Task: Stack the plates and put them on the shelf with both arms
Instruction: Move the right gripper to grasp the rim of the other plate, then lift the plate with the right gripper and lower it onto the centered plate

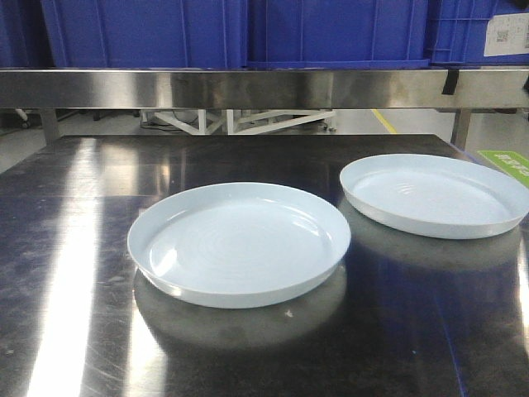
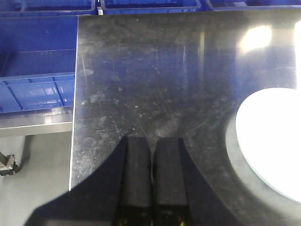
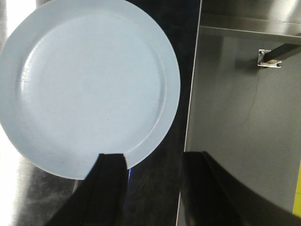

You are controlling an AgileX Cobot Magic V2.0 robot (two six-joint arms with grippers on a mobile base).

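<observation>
Counter: dark, glossy and scratched; both task items are carried on it.

Shelf: a steel rail is seen running beyond the counter's back edge. No plate is seen on it. Blue crates are stood on top of it.

Plates: two are present, both lying flat and right way up. One plate is placed about midway across the counter, toward the front edge. The second plate is set toward the right edge and further back. They are apart and not touching; neither is rested on the other.

Left gripper: it is held over the left part of the counter, near the left edge. The jaws are pressed together with nothing between them. A plate is seen only at the right side of this view, clear of the jaws.

Right gripper: the jaws are spread apart and nothing is gripped. They are positioned by the right edge, with the second plate's rim just beside the inner jaw; contact cannot be confirmed.

Progress: judged to be at the outset. No plate is lifted or stacked. Stacking, a two-armed lift and placement on the shelf are all left to be done.
</observation>
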